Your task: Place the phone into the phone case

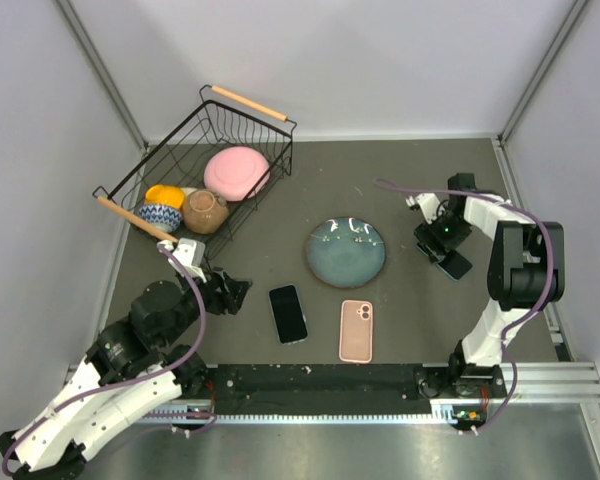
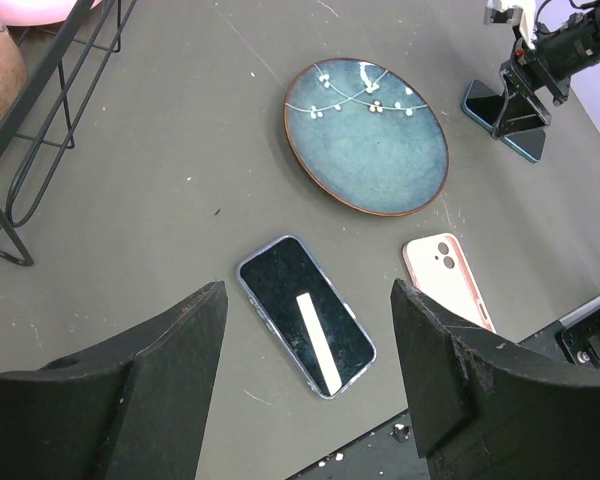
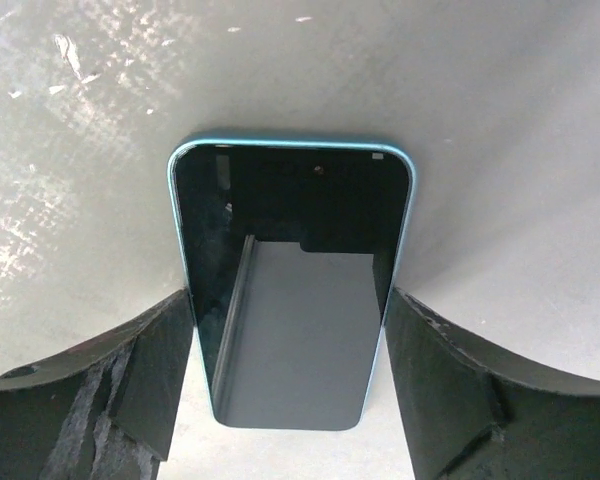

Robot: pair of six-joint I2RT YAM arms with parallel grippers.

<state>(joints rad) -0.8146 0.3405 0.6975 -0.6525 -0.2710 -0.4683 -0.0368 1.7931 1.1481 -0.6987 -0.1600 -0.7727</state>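
Note:
A blue-rimmed phone (image 3: 292, 290) lies screen-up on the table at the right (image 1: 454, 263). My right gripper (image 3: 290, 320) stands over it (image 1: 441, 247), its fingers (image 3: 150, 370) pressed against both long edges. The empty pink phone case (image 1: 356, 330) lies near the front edge, right of centre. A second dark phone with a silvery rim (image 1: 288, 313) lies flat to its left. My left gripper (image 1: 230, 292) hovers open, left of that phone. In the left wrist view this phone (image 2: 305, 315) shows between the spread fingers, with the pink phone case (image 2: 448, 278) to the right.
A blue-green plate (image 1: 346, 252) sits mid-table between the phones. A black wire basket (image 1: 272, 150) at the back left holds a pink plate, a brown bowl, a patterned bowl and an orange item. White walls enclose the table.

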